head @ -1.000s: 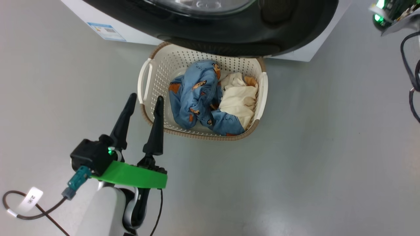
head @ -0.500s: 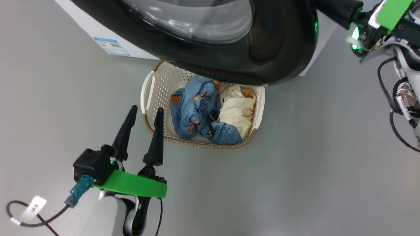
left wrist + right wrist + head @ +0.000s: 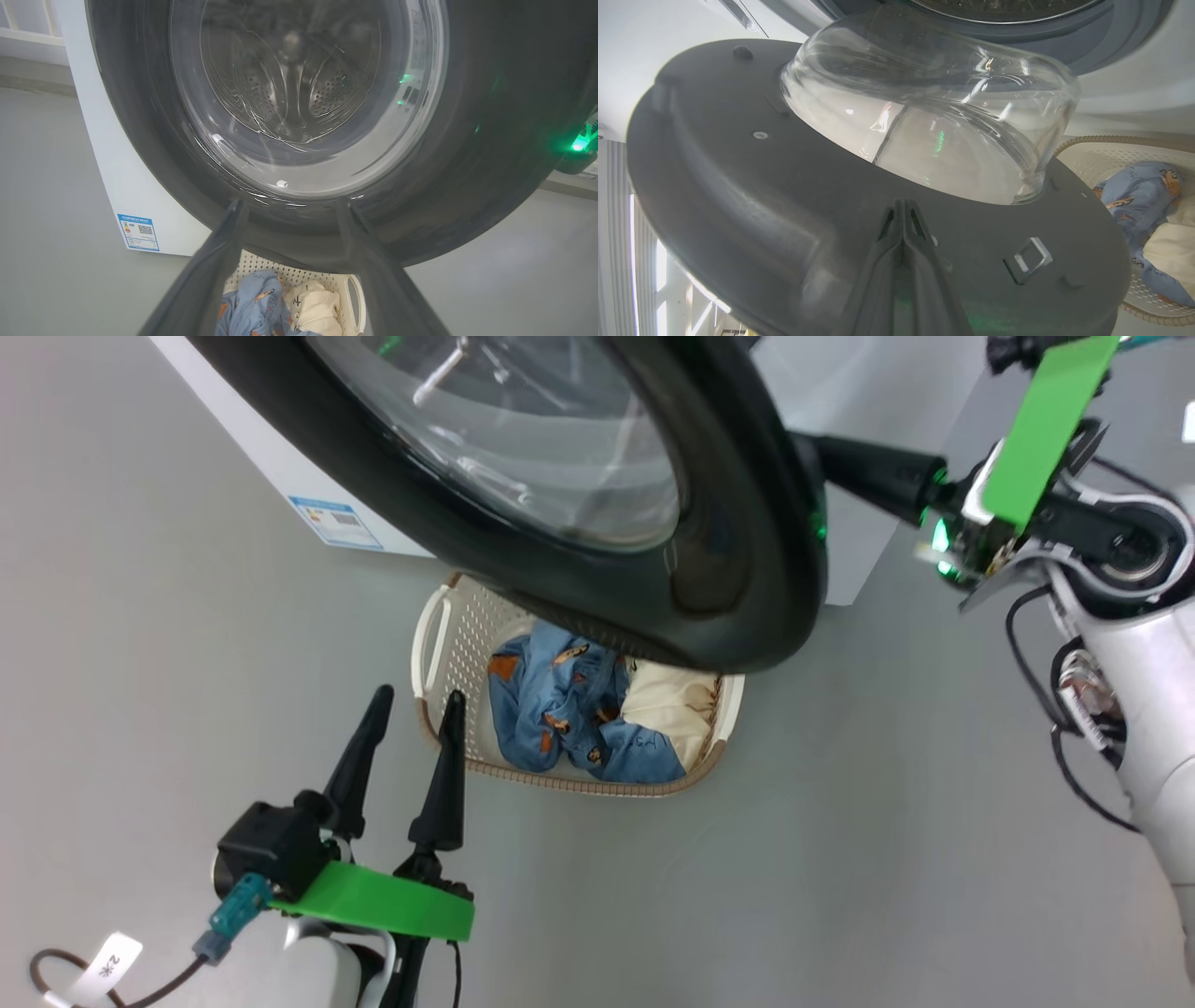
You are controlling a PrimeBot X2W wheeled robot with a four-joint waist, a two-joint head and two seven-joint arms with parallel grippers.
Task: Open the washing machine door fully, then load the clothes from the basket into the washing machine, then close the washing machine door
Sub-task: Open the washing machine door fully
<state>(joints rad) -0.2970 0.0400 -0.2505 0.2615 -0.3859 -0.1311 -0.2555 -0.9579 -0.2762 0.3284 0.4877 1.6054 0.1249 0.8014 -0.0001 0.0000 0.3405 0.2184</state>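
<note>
Clearance behind the washing machine door (image 3: 747,569) is what your next move turns on. The door is hinged on the left of the washing machine (image 3: 271,457) and stands partly swung out, with its free edge on the right and its black rim hanging over the far half of the basket (image 3: 560,786). Your right gripper (image 3: 903,205) is the nearer one. Its jaws are clenched flat together on nothing and point at the door's inner face just beside the glass bowl, so the door lies straight ahead of them; by my judgement it wants pushing on toward the near left. Whether the tips touch that face, you cannot tell. Your left gripper (image 3: 418,695) hangs with jaws released beside the basket's near-left corner, above the floor (image 3: 840,859). The clothes (image 3: 560,719) lie in the basket, blue on the left and cream on the right. Against a second ago, the head camera has tilted up, so much of the shift is its own. Even so, the door now hides more of the basket and the right arm reaches behind its edge, which suggests it has opened wider. The left gripper sits by the basket as before.
</note>
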